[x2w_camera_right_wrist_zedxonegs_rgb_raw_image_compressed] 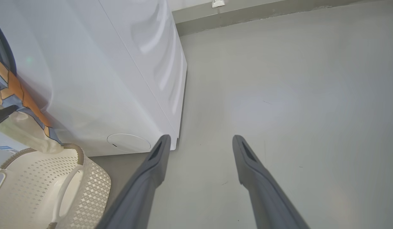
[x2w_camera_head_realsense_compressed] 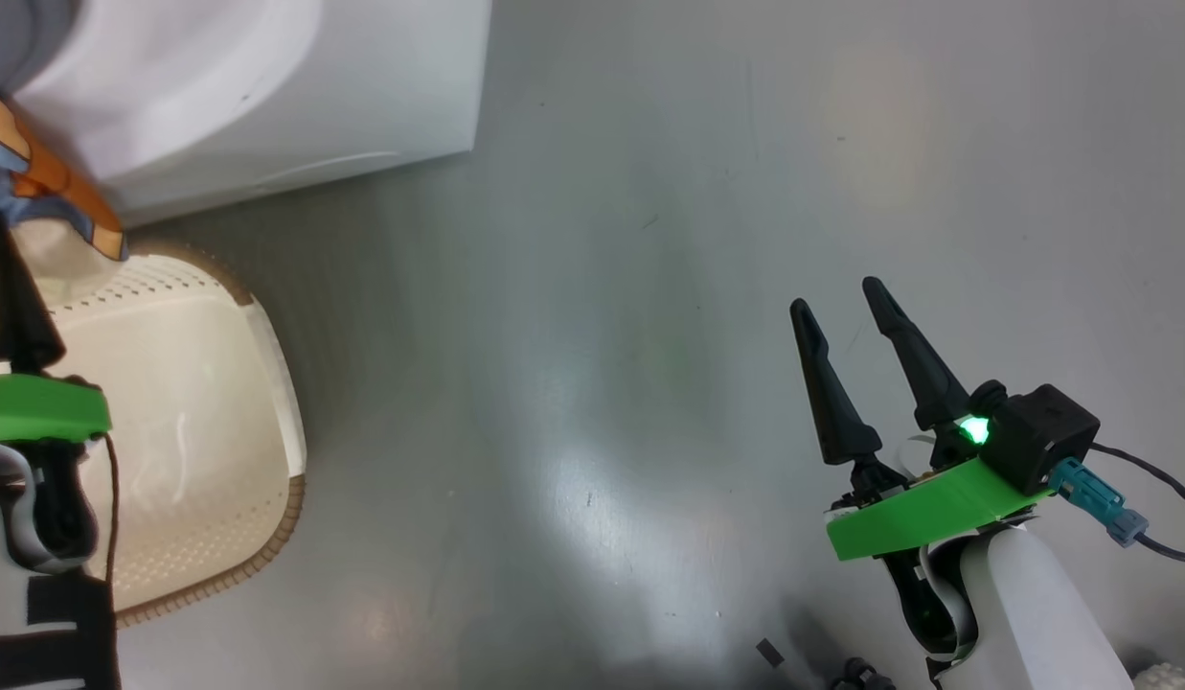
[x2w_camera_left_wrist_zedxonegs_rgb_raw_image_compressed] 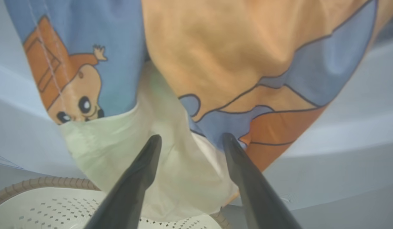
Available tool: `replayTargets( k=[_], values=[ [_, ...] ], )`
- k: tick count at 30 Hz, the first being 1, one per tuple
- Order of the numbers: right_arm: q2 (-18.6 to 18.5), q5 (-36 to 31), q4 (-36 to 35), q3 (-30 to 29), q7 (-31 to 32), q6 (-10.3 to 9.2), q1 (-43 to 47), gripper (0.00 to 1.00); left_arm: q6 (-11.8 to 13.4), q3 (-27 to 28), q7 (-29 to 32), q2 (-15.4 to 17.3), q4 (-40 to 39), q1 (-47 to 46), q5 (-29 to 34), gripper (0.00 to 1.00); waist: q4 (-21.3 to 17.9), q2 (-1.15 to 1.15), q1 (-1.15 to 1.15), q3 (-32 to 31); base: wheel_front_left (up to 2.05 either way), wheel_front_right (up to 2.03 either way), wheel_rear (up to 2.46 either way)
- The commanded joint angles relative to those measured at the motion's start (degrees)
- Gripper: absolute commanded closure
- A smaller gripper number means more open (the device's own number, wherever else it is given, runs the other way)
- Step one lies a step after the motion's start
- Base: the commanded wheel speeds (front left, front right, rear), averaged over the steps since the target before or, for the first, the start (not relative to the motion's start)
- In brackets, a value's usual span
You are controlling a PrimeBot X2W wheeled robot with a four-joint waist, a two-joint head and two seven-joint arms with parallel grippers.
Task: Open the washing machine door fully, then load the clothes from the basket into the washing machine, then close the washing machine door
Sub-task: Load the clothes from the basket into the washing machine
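Left gripper (x2w_camera_left_wrist_zedxonegs_rgb_raw_image_compressed: 191,140), fingers spread wide, with its tips near the clothes (x2w_camera_left_wrist_zedxonegs_rgb_raw_image_compressed: 215,63), which hang down the front of the washing machine (x2w_camera_right_wrist_zedxonegs_rgb_raw_image_compressed: 104,79) just above the basket (x2w_camera_head_realsense_compressed: 199,402). Right gripper (x2w_camera_head_realsense_compressed: 839,297), likewise spread and holding nothing, over the grey floor (x2w_camera_head_realsense_compressed: 602,287), well apart from the basket.

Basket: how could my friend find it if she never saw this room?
Find the big white washing machine standing on the grey floor. Right at its foot, below the blue and orange clothes hanging down its front, sits the basket. Only it has little holes all over, a brown woven-look rim and white handles.
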Motion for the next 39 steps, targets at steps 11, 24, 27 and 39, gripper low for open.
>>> replayTargets(
  k=[11, 24, 27, 39],
  values=[
    [0.13, 0.52, -1.64, 1.03, -0.27, 0.16, 0.11, 0.0, -0.15, 3.63, -0.3, 5.31, 4.17, -5.95, -5.2, 0.0, -0.19, 0.0, 0.0, 2.68, 0.0, 0.0, 0.0],
    [0.13, 1.01, -1.47, 1.12, -0.27, 0.16, -0.4, 0.0, -0.15, -6.63, -0.3, 10.03, -0.98, -5.08, -14.97, 1.0, 0.11, 0.0, 0.0, 2.88, 0.0, 0.0, 0.0],
    [0.13, 1.1, -1.25, 1.12, -0.27, 0.16, -0.44, 0.0, -0.15, -6.92, -0.3, 10.31, -2.18, -4.07, -14.45, 1.0, 0.3, 0.0, 0.0, 2.26, 0.0, 0.0, 0.0],
    [0.13, 1.2, -0.02, 1.12, -0.27, 0.16, -0.02, 0.0, -0.15, -7.12, -0.3, 8.14, -9.33, 3.11, -10.25, 1.0, 1.48, 0.0, 0.0, -1.75, 0.0, 0.0, 0.0]
  ],
)
